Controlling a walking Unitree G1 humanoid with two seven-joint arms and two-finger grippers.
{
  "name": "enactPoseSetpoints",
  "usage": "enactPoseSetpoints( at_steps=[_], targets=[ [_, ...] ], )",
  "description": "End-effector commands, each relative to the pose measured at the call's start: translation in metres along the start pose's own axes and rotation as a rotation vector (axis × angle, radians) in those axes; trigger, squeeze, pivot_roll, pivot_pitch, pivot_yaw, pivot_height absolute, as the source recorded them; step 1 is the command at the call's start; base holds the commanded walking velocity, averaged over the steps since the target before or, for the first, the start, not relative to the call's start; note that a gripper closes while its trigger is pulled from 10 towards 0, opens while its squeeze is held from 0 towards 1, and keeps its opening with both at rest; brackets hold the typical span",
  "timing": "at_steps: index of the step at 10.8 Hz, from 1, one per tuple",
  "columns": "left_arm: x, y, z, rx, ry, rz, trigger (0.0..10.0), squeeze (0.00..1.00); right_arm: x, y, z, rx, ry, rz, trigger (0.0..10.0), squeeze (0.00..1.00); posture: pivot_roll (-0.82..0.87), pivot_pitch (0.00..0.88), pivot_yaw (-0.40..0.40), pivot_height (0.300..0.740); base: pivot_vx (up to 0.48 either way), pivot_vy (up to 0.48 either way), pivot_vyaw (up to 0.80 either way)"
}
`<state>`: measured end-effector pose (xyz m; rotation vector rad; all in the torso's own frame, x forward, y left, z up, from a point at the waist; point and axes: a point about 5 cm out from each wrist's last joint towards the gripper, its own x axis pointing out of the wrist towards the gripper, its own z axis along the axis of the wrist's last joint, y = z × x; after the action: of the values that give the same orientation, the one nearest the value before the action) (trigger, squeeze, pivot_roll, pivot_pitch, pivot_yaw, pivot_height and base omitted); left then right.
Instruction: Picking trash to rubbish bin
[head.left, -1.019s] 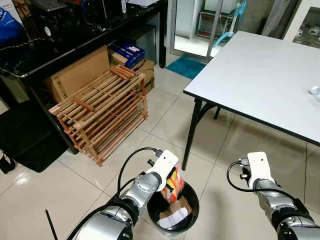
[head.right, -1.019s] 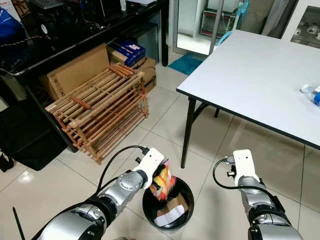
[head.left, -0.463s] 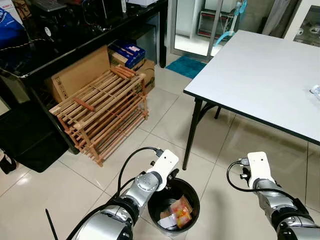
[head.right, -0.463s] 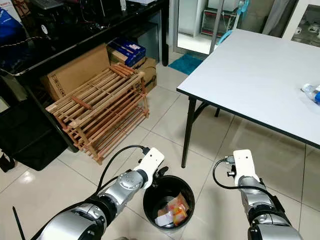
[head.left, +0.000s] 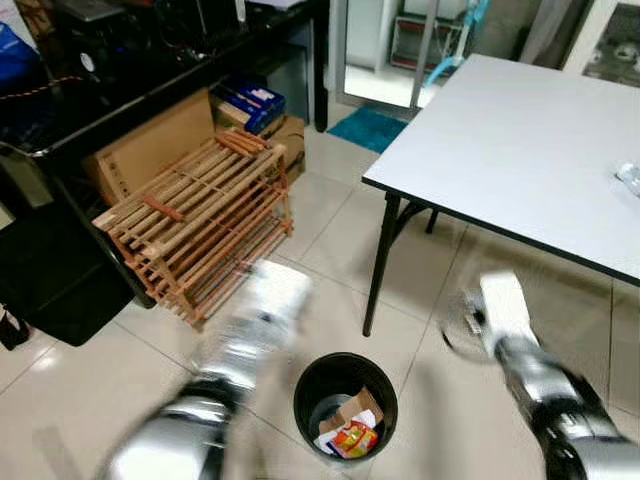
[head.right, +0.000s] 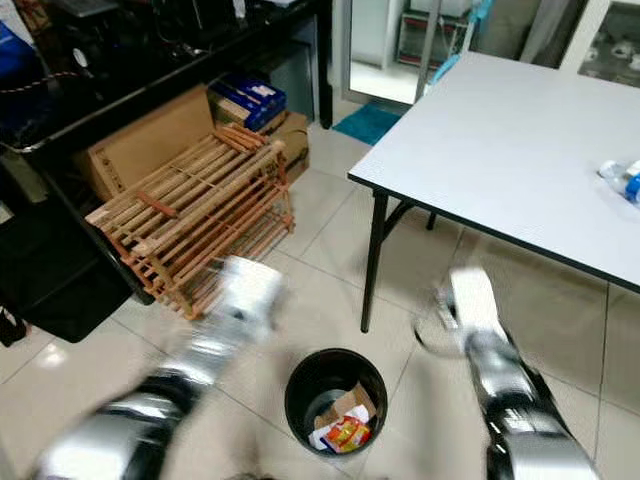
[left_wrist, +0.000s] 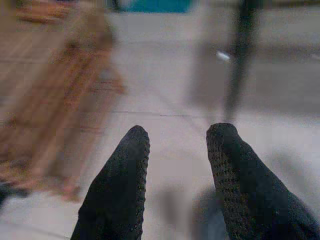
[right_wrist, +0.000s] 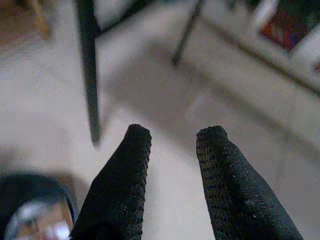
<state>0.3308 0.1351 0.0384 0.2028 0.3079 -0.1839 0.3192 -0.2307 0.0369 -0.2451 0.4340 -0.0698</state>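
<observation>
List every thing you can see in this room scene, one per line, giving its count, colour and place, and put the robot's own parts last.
Rubbish bin: one, black, on the floor between the two arms.
Snack wrapper: one, orange and red, inside the bin with cardboard and paper scraps.
Table: one, white top, black legs, ahead on the robot's right.
Plastic bottle: one, clear with a blue label, at the table's far right.
Wooden rack: one, brown, leaning by the black desk on the robot's left.
Cardboard boxes: several, brown, under the desk.
Mat: one, teal, by the doorway.
Left gripper: black fingers apart, empty.
Right gripper: black fingers apart, empty.
</observation>
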Motion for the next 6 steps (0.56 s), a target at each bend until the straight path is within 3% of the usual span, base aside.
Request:
enactPoseSetpoints(
  at_steps=[1, 2, 3, 4, 6],
  targets=[
    [-0.001, 0.008, 0.003, -0.029, -0.036, 0.052, 10.0, 0.00, 0.004, 0.006, 0.026, 0.004, -0.105, 0.022, 10.0, 0.00, -0.07, 0.039, 0.055, 0.740, 0.000, 0.000, 0.00],
    [-0.003, 0.023, 0.012, -0.037, -0.105, 0.115, 10.0, 0.00, 0.006, 0.016, 0.057, 0.021, -0.220, 0.035, 10.0, 0.00, -0.06, 0.033, 0.058, 0.740, 0.000, 0.000, 0.00],
    [-0.004, 0.034, 0.040, -0.072, -0.277, 0.173, 10.0, 0.00, -0.002, 0.028, 0.108, 0.064, -0.429, 0.036, 10.0, 0.00, -0.06, 0.022, 0.060, 0.740, 0.000, 0.000, 0.00],
    [-0.006, 0.035, 0.056, -0.090, -0.365, 0.196, 10.0, 0.00, -0.012, 0.032, 0.129, 0.126, -0.537, 0.033, 10.0, 0.00, -0.05, 0.015, 0.061, 0.740, 0.000, 0.000, 0.00],
    [-0.010, 0.028, 0.077, -0.090, -0.486, 0.201, 10.0, 0.00, -0.025, 0.035, 0.139, 0.205, -0.644, -0.002, 10.0, 0.00, -0.04, 0.000, 0.074, 0.740, 0.000, 0.000, 0.00]
  ],
)
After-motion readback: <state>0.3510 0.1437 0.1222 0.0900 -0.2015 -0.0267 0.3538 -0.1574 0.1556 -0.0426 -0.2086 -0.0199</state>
